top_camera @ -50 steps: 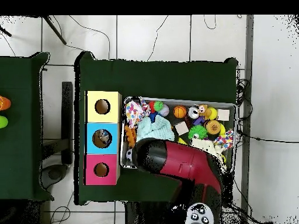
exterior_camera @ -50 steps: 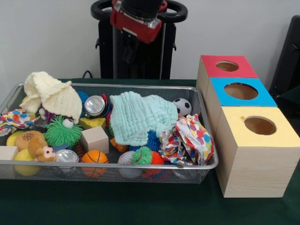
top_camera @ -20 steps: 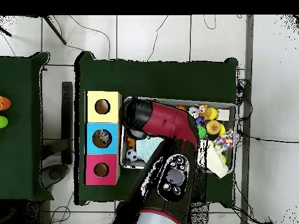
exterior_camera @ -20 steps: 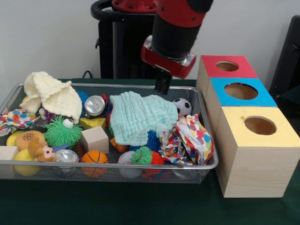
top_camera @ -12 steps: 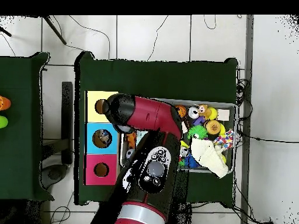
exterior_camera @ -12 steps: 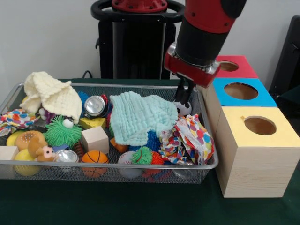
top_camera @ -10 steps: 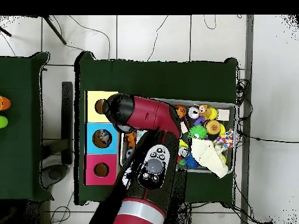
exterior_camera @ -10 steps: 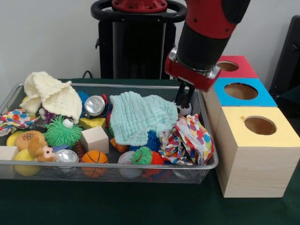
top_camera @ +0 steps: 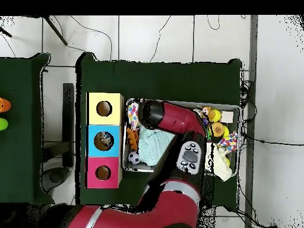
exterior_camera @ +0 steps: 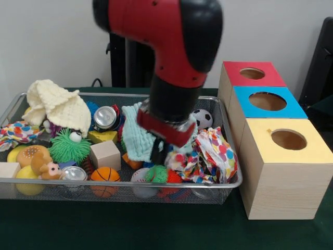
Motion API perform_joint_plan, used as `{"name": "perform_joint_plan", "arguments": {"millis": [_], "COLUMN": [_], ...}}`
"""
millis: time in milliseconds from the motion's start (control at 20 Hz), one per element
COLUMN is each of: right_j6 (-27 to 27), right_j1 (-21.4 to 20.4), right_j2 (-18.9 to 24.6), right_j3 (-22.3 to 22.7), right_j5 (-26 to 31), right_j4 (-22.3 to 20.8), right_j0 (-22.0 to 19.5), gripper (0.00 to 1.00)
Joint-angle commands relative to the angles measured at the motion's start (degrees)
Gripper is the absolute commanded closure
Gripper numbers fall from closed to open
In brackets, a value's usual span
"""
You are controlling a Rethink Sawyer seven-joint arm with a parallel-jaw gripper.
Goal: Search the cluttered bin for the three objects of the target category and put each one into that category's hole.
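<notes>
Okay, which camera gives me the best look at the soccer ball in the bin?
The overhead view: the soccer ball lies fully exposed in a corner of the bin, beside the pale green cloth. In the front view the arm is left of the ball and doesn't cover it either.

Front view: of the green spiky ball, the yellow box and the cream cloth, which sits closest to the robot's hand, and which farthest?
1. Green spiky ball, just below the hand, at the bin's near rim.
2. Yellow box, off to the picture's right, outside the bin.
3. Cream cloth, far-left corner of the bin.
</notes>
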Motion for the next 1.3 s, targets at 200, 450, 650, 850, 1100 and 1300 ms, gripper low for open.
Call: {"name": "perform_joint_plan", "arguments": {"millis": [200,450,650,850,1100,1300], "right_j6": [-6.5,-1.7,5.9,17.7,29.7,32.1], "right_j1": [7.6,8.8,9.3,11.5,14.9,18.0], "right_j2": [11.6,10.3,7.7,4.0,-0.2,-3.3], "right_j3": [2.0,-0.4,-0.4,-2.3,-6.8,-11.2], "right_j5": [-1.4,0.4,0.3,1.0,4.6,7.1], "right_j4": [-9.5,-9.2,-6.0,0.4,10.2,13.8], "right_j0": [-8.2,-5.9,-2.2,3.6,10.1,11.9], "gripper": [1.00,1.00,1.00,1.00,1.00,1.00]}}
